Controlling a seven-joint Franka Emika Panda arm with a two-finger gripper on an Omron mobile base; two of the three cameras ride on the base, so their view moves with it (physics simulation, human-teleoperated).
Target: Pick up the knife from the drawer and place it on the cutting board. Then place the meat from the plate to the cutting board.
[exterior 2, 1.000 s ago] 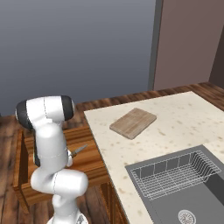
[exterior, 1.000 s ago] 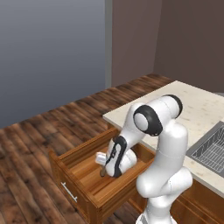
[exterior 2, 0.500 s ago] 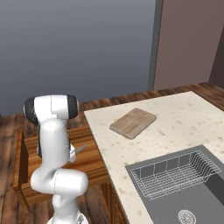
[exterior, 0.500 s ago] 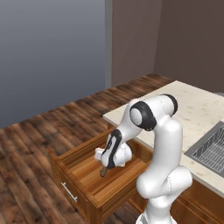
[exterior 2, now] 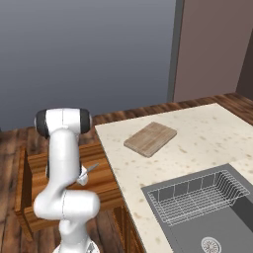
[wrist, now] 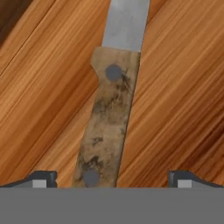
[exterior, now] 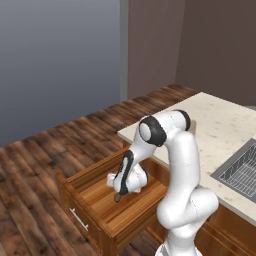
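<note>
Reaching down into the open drawer [exterior: 100, 205], the arm in the left base view bends over the counter edge and puts its gripper [exterior: 120, 194] low over the drawer floor, near the middle. A dark tip shows just under the wrist; whether that is a finger or the knife I cannot tell from here. Against the frame a second ago the forearm has swung left and dropped deeper into the box.

Right base view: the cutting board [exterior 2: 150, 138] lies on the speckled counter [exterior 2: 207, 143], well apart from the drawer [exterior 2: 29, 173] and to its right, bare on top. Beside the robot's body a thin grey sliver, probably the blade of the knife [exterior 2: 90, 171], pokes out over the drawer floor. The upper arm stands more upright than before.

Hand view: the knife [wrist: 109, 122] rests flat on the drawer's wood grain, handle nearest the camera, blade running away toward the top of the view. Its long axis runs straight ahead of the claw, only slightly tilted. The two fingertips [wrist: 41, 177] stand wide apart, one each side of the handle, not touching it. Handle sits a little left of midway. My reading: a short descent, then closing across the handle, is what remains.
</note>
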